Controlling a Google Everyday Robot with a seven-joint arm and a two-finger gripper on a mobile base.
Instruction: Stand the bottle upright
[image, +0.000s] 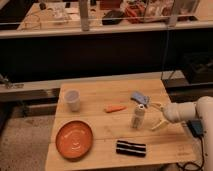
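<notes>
standing by the wooden table (100, 90), you see the white arm (192, 111) come in from the right, then an orange plate (74, 140) front left, a white cup (73, 100), the bottle (138, 117) upright near centre-right, the gripper (156, 115) spread wide just beside it, holding nothing, and a carrot (115, 108).

The gripper (155, 115) sits at the right side of the table (100, 92), fingers spread wide, just beside the standing bottle (138, 117). A blue thing (139, 97) lies close behind the bottle. A carrot (115, 108) lies to its left. A black thing (131, 148) lies in front. The cup (73, 100) and orange plate (74, 140) stand well apart, with bare wood between.
</notes>
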